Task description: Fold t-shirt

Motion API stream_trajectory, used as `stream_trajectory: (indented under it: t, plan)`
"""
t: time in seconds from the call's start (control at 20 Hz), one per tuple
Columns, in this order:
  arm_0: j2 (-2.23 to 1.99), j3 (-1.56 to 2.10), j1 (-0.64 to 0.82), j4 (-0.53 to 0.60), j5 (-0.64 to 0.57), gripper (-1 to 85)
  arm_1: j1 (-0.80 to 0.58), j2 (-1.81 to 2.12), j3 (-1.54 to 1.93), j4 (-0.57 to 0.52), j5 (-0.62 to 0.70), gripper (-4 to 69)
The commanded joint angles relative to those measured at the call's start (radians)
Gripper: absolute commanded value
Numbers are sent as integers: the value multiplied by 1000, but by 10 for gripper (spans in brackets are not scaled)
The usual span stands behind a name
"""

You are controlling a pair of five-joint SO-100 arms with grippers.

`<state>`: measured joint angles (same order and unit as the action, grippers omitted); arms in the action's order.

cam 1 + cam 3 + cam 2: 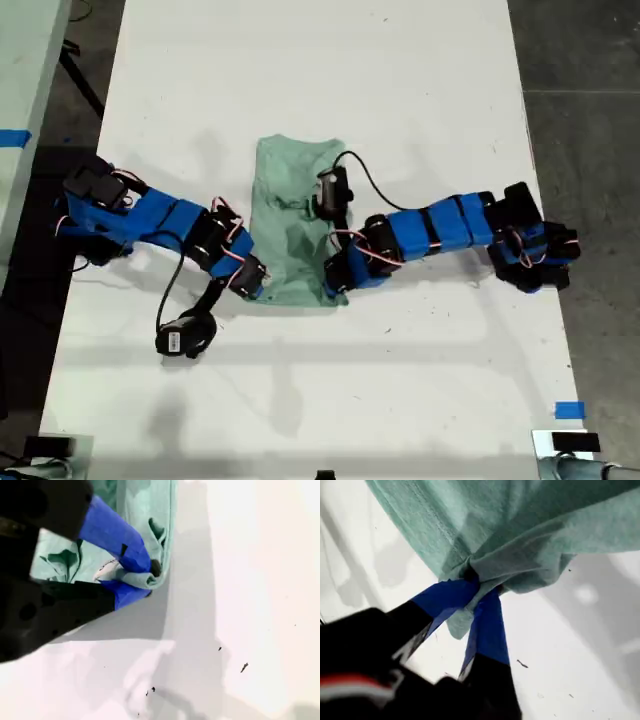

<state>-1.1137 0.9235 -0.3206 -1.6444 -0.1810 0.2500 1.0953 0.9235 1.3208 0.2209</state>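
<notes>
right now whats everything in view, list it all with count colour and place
t-shirt: one, pale mint green, folded into a narrow strip mid-table, near edge pinched at two corners
table: one, white, fills the exterior view
blue tape: one piece near the exterior view's lower right, another on a pale surface at its left edge
floor: grey, beside the table
my first gripper: blue jaws, shut on the t-shirt
my second gripper: blue jaws, shut on the t-shirt
</notes>
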Motion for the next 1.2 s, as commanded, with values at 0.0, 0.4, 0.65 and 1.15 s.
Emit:
stream_trajectory:
  t: [0.0, 0.4, 0.65, 1.15]
  plan:
    - [-118, -32, 69, -31, -58, 0, -104, 94, -32, -21, 78, -13]
    - [-225, -6, 469, -163, -360, 0, -380, 189, -23, 28, 290, -13]
    - [-196, 28, 733, -83, -465, 0, -535, 184, 40, -89, 374, -13]
    - [-60, 23, 917, 66, -543, 99, -703, 51, 43, -221, 451, 64]
